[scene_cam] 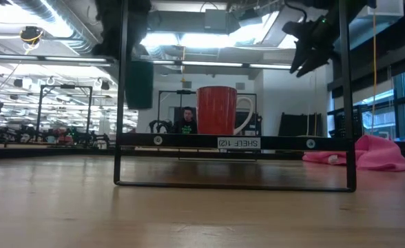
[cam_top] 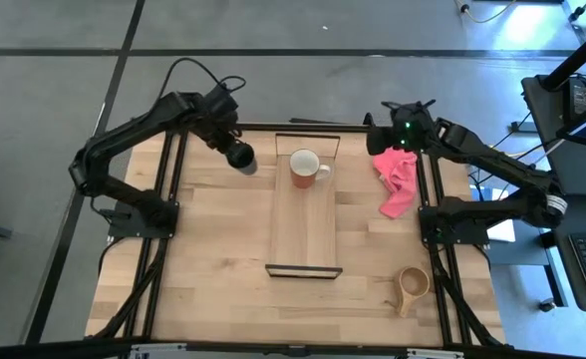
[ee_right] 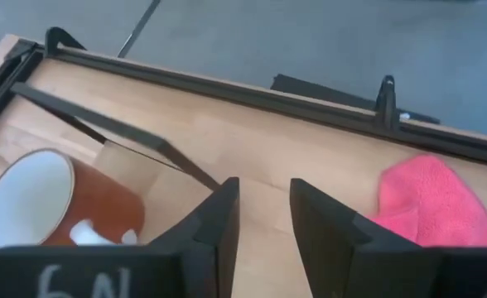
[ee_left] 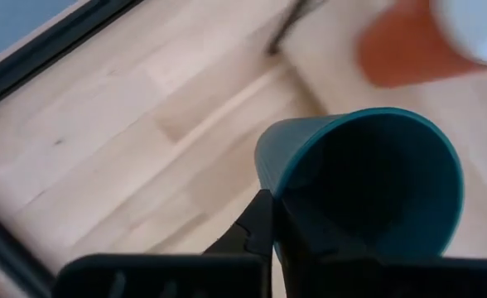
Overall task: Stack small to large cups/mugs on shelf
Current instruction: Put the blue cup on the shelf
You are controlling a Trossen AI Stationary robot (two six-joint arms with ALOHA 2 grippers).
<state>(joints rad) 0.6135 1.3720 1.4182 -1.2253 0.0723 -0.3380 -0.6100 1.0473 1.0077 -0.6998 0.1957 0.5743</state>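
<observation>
My left gripper (cam_top: 228, 148) is shut on the dark green cup (cam_top: 241, 156), held in the air left of the shelf's far end; the cup also shows in the low view (scene_cam: 139, 84). The orange-brown mug (cam_top: 308, 170) stands upright on its base at the far end of the light-wood shelf (cam_top: 305, 234). The tan wooden handled cup (cam_top: 411, 286) sits on the table at the near right. My right gripper (ee_right: 264, 223) is open and empty, raised over the table's far right beside the pink cloth. My left gripper holds the green cup by its rim (ee_left: 270, 192), on the side nearest the wrist. One finger (ee_left: 256, 228) lies outside the wall and the other seems to reach inside the dark hollow. The fingers come from above. The cup hangs roughly upright, mouth up, clear of table and shelf.
A pink cloth (cam_top: 397, 181) lies crumpled on the table right of the shelf's far end. The shelf's thin black frame ends (scene_cam: 233, 184) stand up at its near and far ends. Bare tabletop (cam_top: 203, 259) lies left of the shelf.
</observation>
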